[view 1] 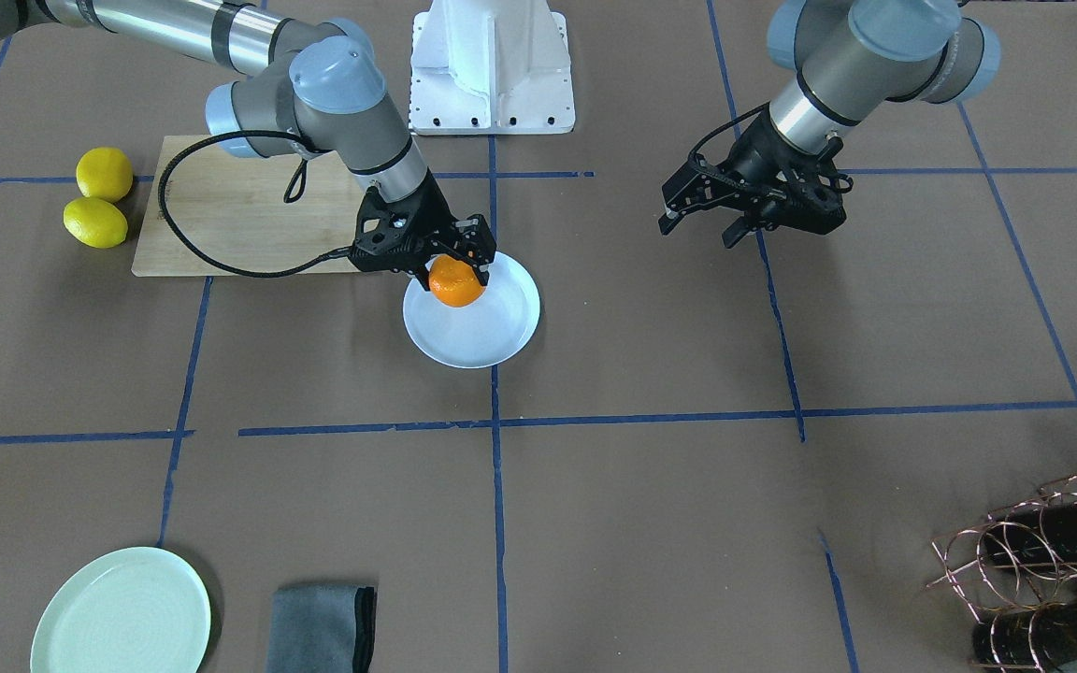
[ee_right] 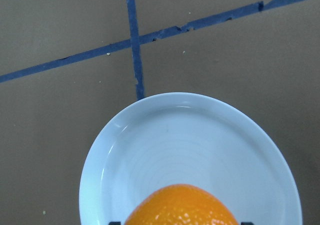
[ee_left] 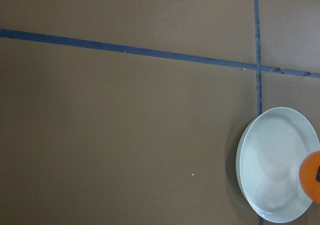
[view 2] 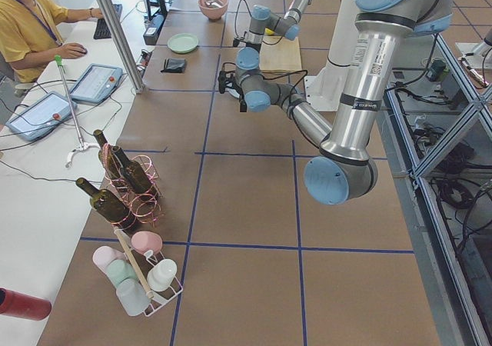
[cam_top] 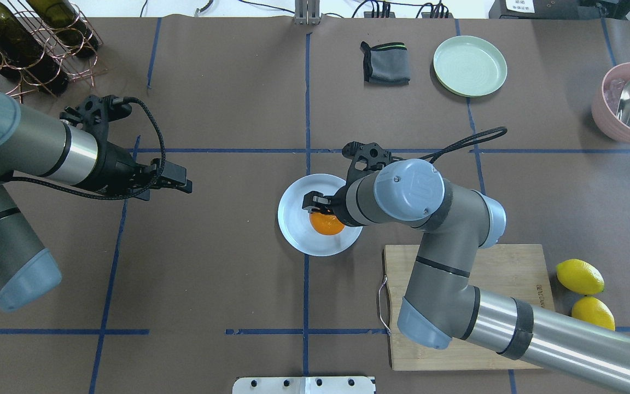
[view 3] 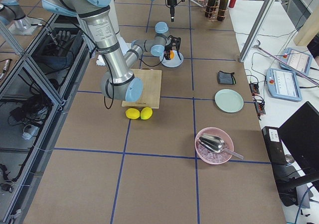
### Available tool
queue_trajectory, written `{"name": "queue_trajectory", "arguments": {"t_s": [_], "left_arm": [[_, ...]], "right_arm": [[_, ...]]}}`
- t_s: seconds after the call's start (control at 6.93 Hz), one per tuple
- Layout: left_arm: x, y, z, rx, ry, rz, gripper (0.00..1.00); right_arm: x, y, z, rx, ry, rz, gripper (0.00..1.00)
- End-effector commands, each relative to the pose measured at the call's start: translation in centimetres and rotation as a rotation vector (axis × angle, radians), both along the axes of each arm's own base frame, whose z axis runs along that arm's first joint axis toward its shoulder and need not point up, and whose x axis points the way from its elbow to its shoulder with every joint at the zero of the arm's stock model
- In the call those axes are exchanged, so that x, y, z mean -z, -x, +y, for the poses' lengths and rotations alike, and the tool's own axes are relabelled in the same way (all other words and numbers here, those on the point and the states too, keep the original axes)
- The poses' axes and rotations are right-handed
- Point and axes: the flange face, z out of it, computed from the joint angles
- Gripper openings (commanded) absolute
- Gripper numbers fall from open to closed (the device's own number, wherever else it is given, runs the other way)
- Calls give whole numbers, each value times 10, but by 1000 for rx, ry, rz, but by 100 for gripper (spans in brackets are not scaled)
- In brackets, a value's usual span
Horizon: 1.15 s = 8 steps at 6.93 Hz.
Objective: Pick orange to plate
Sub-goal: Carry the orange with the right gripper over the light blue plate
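Note:
The orange (view 1: 456, 283) sits between the fingers of my right gripper (view 1: 453, 268), which is shut on it just over the near-robot side of the white plate (view 1: 494, 329). From overhead the orange (cam_top: 327, 224) shows half hidden under the right wrist, above the plate (cam_top: 304, 232). The right wrist view has the orange (ee_right: 180, 206) at the bottom edge with the plate (ee_right: 190, 135) spread beneath it. I cannot tell whether the fruit touches the plate. My left gripper (view 1: 699, 227) hovers open and empty well to the side; its camera sees the plate (ee_left: 270, 170) and a sliver of orange (ee_left: 310, 177).
A wooden cutting board (cam_top: 512, 273) lies beside the plate under the right arm, with two yellow lemons (cam_top: 580, 276) past it. A mint-green plate (cam_top: 469, 65), a grey cloth (cam_top: 385, 63), a pink bowl with a scoop (cam_top: 629, 106) and a wine rack (cam_top: 30, 44) line the far edge.

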Motion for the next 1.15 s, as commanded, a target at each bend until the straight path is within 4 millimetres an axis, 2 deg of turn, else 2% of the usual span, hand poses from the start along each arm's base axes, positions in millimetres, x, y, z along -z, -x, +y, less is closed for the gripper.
{"name": "queue_trajectory", "arguments": {"t_s": [0.0,0.29,0.43,0.58,0.72,0.87,1.01], "left_arm": [[-2,-2,0,2,4,-4,99],[0,-3,-1,3,4,-2,99],[1,-3,-1,3,3,-1,99],[1,-3,-1,3,3,-1,99],[0,-3,-1,3,4,-2,99],[1,-3,-1,3,4,-1,99],[0,-3,-1,5,4,-1,99]], "right_arm": [[6,12,-6,-44,-15,14,1],[-7,24,-15,-72,-27,56,2],[-6,25,-15,-70,-29,54,5],[-11,28,-10,-62,-26,61,51],[-8,28,-10,-62,-26,58,89],[-9,29,-9,-61,-26,59,100],[-7,29,-9,-60,-28,57,100]]}}
